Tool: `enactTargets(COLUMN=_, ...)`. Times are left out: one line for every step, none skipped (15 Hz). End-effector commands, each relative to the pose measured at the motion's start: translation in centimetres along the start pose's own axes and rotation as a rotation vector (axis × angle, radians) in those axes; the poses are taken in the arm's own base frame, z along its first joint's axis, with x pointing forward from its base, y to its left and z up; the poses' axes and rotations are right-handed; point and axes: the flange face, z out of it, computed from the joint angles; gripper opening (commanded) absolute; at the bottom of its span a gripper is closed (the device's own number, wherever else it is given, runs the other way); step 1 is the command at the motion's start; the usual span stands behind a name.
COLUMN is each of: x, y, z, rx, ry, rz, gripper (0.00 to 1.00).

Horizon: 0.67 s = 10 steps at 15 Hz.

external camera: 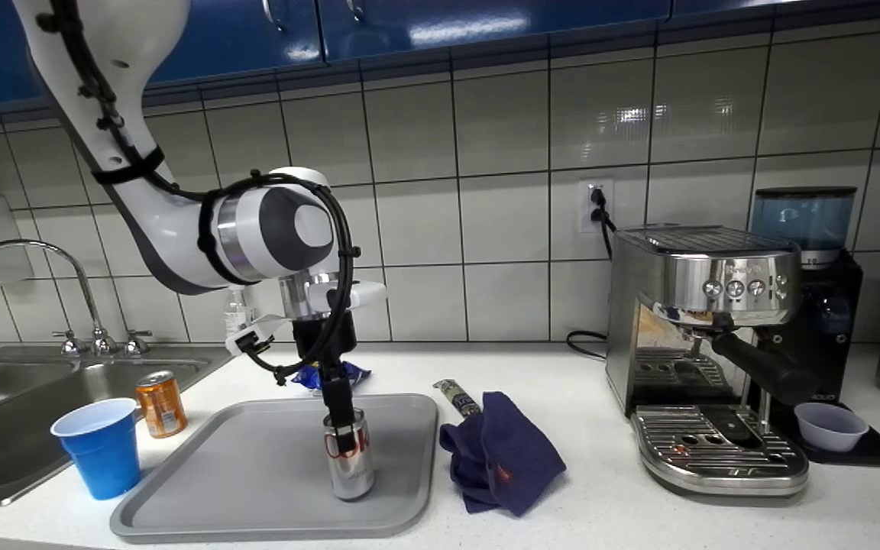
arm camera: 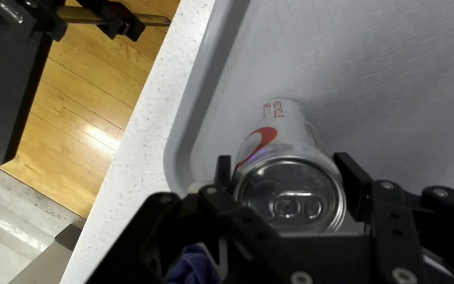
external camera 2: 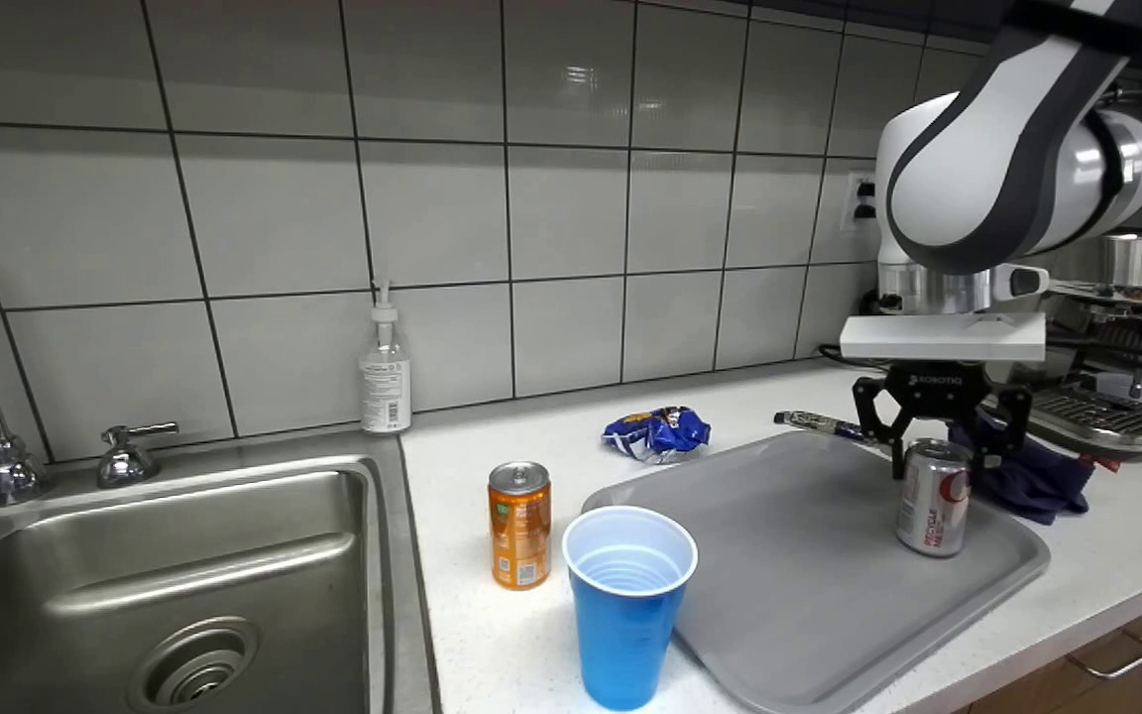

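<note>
A silver can with red markings [external camera 2: 933, 516] stands on the grey tray [external camera: 257, 466], near the tray's end by the dark blue cloth [external camera: 505, 458]. My gripper [external camera 2: 936, 464] has come down over it from above, with one finger on each side of its upper part. In the wrist view, both black pads [arm camera: 349, 181] lie against the can's sides just below the lid, and the lid with its tab faces the camera. The near finger [external camera: 342, 412] covers part of the can in an exterior view. The can's base appears to rest on the tray.
A blue cup [external camera 2: 628, 635] and an orange can [external camera 2: 519, 526] stand between sink [external camera 2: 234, 555] and tray. Behind the tray lie a blue wrapper [external camera 2: 657, 434] and a patterned tube [external camera: 457, 397]. An espresso machine [external camera: 707, 344] stands beyond the cloth. The counter edge [arm camera: 144, 114] runs beside the tray.
</note>
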Motion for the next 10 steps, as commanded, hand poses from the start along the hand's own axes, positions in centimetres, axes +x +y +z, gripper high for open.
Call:
enactTargets(x=0.4, y=-0.2, z=-0.7, rx=0.014, ry=0.011, rz=0.009, gripper=0.41)
enactTargets(x=0.4, y=-0.3, z=-0.7, rx=0.014, ry=0.012, rz=0.01, gripper=0.41)
enactTargets(x=0.5, y=-0.3, z=-0.7, rx=0.015, ry=0.011, rz=0.01, gripper=0.41)
enactTargets(x=0.5, y=-0.4, z=-0.8, rx=0.016, ry=0.011, rz=0.012, gripper=0.41)
enactTargets(x=0.7, y=-0.4, z=-0.9, rx=0.018, ry=0.01, rz=0.014, gripper=0.41)
enactTargets(x=0.8, y=-0.5, z=-0.9, rx=0.02, ry=0.01, rz=0.018, gripper=0.41)
enactTargets(x=1.0, y=-0.7, z=-1.1, rx=0.023, ry=0.011, rz=0.021, gripper=0.41)
enactTargets(x=1.1, y=-0.8, z=-1.3, rx=0.027, ry=0.012, rz=0.023, gripper=0.41)
enactTargets(x=1.3, y=-0.9, z=-1.5, rx=0.032, ry=0.013, rz=0.027, gripper=0.41)
enactTargets(x=1.5, y=-1.1, z=-1.7, rx=0.037, ry=0.015, rz=0.032, gripper=0.41)
